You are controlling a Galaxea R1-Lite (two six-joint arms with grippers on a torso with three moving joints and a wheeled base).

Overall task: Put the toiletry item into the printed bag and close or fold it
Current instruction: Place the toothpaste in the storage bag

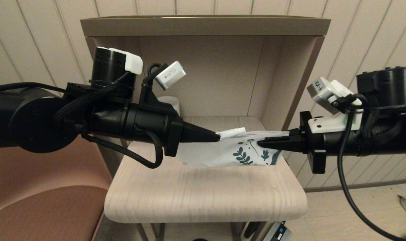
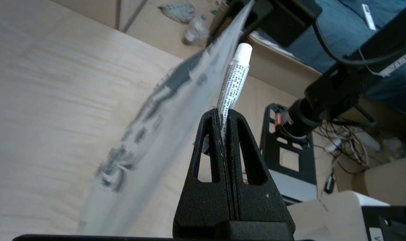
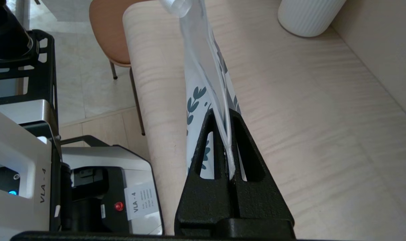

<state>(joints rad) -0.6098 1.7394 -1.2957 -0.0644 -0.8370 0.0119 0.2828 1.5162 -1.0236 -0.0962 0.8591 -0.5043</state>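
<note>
Evidently the small white tube (image 2: 234,85) is being pinched by its crimped tail in the left gripper (image 1: 218,137), beside the printed bag (image 1: 229,152). That limp, light pouch is being clamped at its printed end by the right gripper (image 1: 260,143), sagging below; edge grips probably suit it.

Setting: furnished domestic-style room, likely a robot test space. Evidence: pale wood-grain counter (image 1: 203,197) with hutch surround; striped wallpaper (image 1: 38,43); brown upholstered chair (image 1: 45,204); tiled floor (image 1: 353,211); white ribbed mug (image 3: 306,16).
</note>
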